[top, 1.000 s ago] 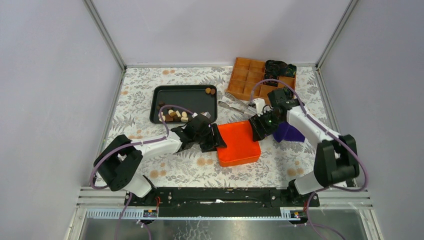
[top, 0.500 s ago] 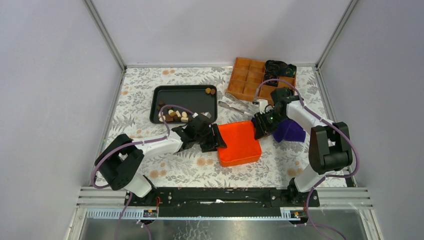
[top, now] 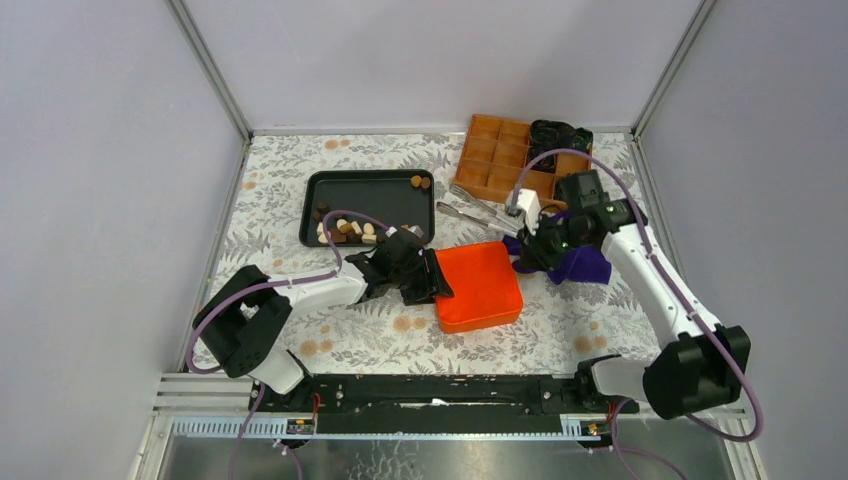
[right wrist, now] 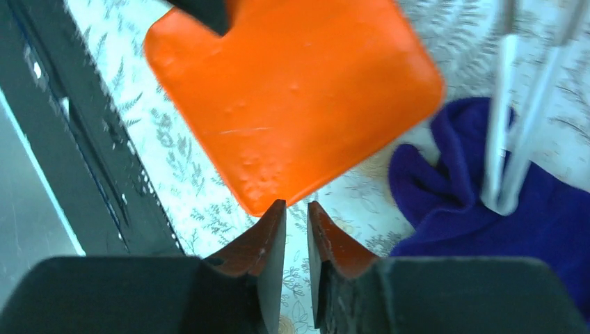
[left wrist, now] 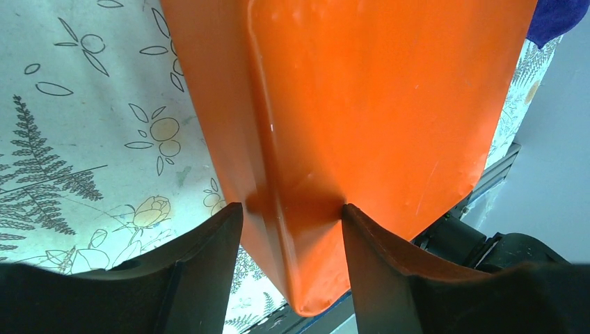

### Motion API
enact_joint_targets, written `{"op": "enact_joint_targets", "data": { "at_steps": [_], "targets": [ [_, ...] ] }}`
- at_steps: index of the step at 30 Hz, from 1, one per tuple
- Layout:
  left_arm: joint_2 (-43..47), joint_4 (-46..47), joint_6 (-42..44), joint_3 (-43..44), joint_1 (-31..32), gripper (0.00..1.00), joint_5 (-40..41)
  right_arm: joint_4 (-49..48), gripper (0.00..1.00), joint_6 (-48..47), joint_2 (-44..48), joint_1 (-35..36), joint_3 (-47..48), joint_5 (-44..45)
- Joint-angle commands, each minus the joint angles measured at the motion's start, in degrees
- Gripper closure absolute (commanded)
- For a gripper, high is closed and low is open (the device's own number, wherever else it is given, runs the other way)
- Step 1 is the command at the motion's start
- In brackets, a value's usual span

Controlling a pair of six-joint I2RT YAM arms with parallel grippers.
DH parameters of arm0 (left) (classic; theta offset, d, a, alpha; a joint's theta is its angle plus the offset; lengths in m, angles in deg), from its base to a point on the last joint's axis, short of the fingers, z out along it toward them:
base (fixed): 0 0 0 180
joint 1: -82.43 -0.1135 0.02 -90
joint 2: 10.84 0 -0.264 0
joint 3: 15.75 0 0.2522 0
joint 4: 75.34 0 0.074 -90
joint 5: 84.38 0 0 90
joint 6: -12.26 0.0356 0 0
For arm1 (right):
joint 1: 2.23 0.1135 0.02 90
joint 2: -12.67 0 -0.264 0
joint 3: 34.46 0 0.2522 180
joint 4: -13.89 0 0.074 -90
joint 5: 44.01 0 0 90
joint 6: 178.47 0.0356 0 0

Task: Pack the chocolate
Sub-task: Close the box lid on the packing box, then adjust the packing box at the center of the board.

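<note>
Left gripper [left wrist: 289,212] is clamped on the orange box [top: 480,285], one finger on each side of its left wall, and the wrist view shows the orange rim wedged tight between the black pads. The box sits around the middle of the table [top: 560,325], a little toward the near edge, its flat orange face up. Over on the other side, the right gripper [right wrist: 296,209] hangs just off the box's right edge, its fingers pinched almost together with only a sliver of daylight between them and nothing caught in there. Below and beside it lies the purple cloth [top: 580,262], bunched up near the table's right edge. The chocolate [top: 348,232], small dark, light brown and cream pieces, is in the black tray [top: 380,205] toward the far left corner, most of it heaped at the tray's near left corner, with two brown rounds off by themselves at its far right corner. A pair of metal tongs [top: 470,210] lies between the tray and the wooden divided box [top: 495,160], which sits at the far right corner with black-and-green bundles [top: 558,135] in its right-hand compartments.
</note>
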Motion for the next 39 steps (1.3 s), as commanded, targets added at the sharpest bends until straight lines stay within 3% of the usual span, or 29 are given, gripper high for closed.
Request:
{"op": "enact_joint_targets", "data": {
  "at_steps": [1, 6, 11, 14, 19, 23, 26, 34, 39],
  "targets": [
    [-0.44, -0.02, 0.44, -0.13, 0.32, 0.39, 0.99, 1.64, 0.79, -7.45, 1.88, 4.84, -7.97, 2.10],
    [-0.25, 0.25, 0.23, -0.06, 0.32, 0.39, 0.80, -5.41, 0.82, -5.73, -3.76, 5.39, -17.87, 12.07],
    [0.17, 0.37, 0.14, -0.17, 0.29, 0.39, 0.59, -8.12, 0.83, -3.27, -8.27, 5.39, -18.87, 16.50],
    [0.71, 0.30, 0.11, -0.35, 0.32, 0.39, 0.68, -3.89, 0.82, -5.57, -5.76, 5.31, -15.26, 14.40],
    [1.04, -0.10, 0.19, -0.39, 0.29, 0.39, 0.85, 5.56, 0.80, -7.09, 1.07, 5.30, -2.18, 3.43],
    [1.11, 0.27, -0.08, -0.49, 0.25, 0.39, 0.84, 4.80, 0.80, -2.15, 2.59, 7.20, 2.79, -1.95],
    [1.35, 0.38, -0.13, -0.39, 0.27, 0.39, 0.85, 1.01, 0.80, 1.26, 1.24, 9.74, -0.76, 2.00],
    [2.28, 0.98, -0.65, -1.42, 0.35, 0.39, 0.66, -11.64, 0.81, -1.88, -6.80, 11.19, -24.59, 21.92],
    [2.35, 1.56, -0.91, -1.72, 0.34, 0.38, 0.26, -9.92, 0.80, -0.57, -5.99, 11.11, -23.79, 20.13]
  ]
}}
